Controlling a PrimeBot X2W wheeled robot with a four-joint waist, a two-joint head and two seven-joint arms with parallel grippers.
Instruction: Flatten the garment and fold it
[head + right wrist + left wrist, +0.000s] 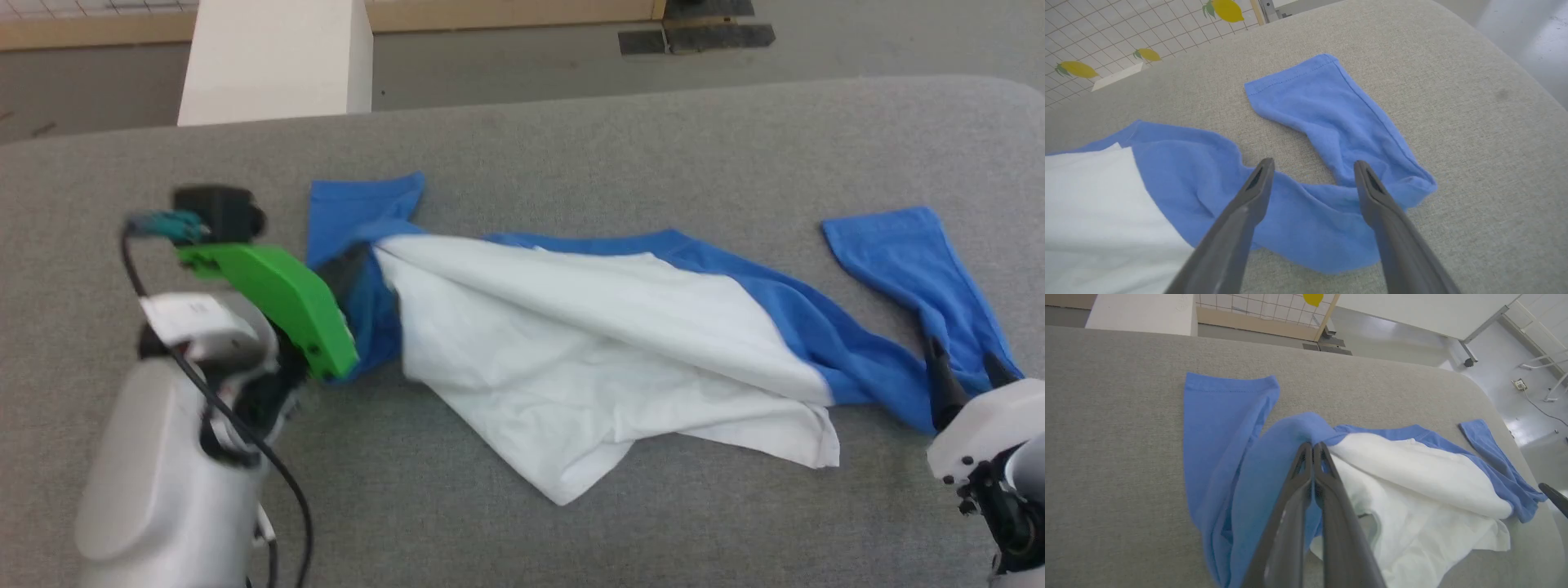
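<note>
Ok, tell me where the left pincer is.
Mid left wrist view, the left pincer is shut on a blue fold at the left end of the soft white, blue-sleeved shirt.

The left arm (163, 457) is showing a smooth, rounded pale grey forearm at seven o'clock in the head view, with a glossy black cable (237, 425) looping along it. A bright green plate (282, 306) is sitting at its wrist, carrying a black camera block (219, 211) and a teal plug (167, 224). A white label (184, 314) is lying beside the cable. The right arm (988, 433), at four o'clock, is wearing a white shell over black joints. Both jaws are showing long, tapering, matte dark grey fingers (1241, 220).
</note>
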